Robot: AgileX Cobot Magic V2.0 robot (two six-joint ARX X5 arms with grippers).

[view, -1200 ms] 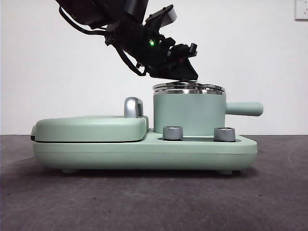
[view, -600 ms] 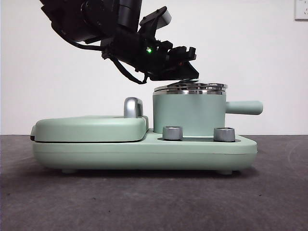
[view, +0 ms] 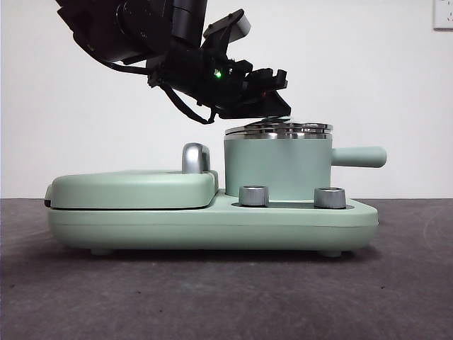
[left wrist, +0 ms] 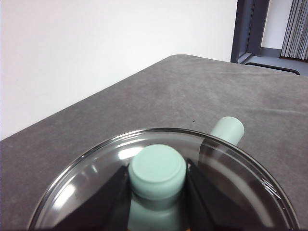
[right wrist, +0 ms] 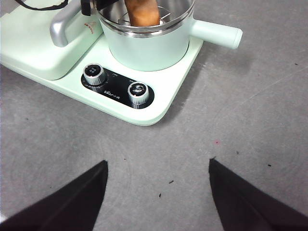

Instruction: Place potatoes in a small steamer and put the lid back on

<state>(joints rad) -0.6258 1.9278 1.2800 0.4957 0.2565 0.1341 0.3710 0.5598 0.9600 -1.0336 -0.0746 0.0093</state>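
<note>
The small steamer point(view: 277, 166) stands on the right of the mint-green base, its side handle point(view: 361, 157) pointing right. The glass lid point(view: 279, 129) lies on its steel rim, slightly tilted. My left gripper point(view: 274, 106) reaches down from the upper left and is shut on the lid's mint-green knob point(left wrist: 157, 171), one jaw on each side. In the right wrist view the orange-brown potatoes point(right wrist: 142, 13) show as one lump inside the steamer point(right wrist: 144, 45). My right gripper point(right wrist: 159, 166) hovers open over the grey table in front of the appliance, holding nothing.
The flat mint-green griddle cover point(view: 134, 188) with its chrome handle point(view: 196, 157) fills the base's left half. Two steel dials point(view: 254, 195) point(view: 330, 197) sit on the base point(view: 212, 223) in front of the steamer. Grey table surrounds the appliance.
The left arm has barely moved, with its gripper still at the knob. The lid's dome still shows beneath the gripper and the lid sits slightly tilted on the rim.
</note>
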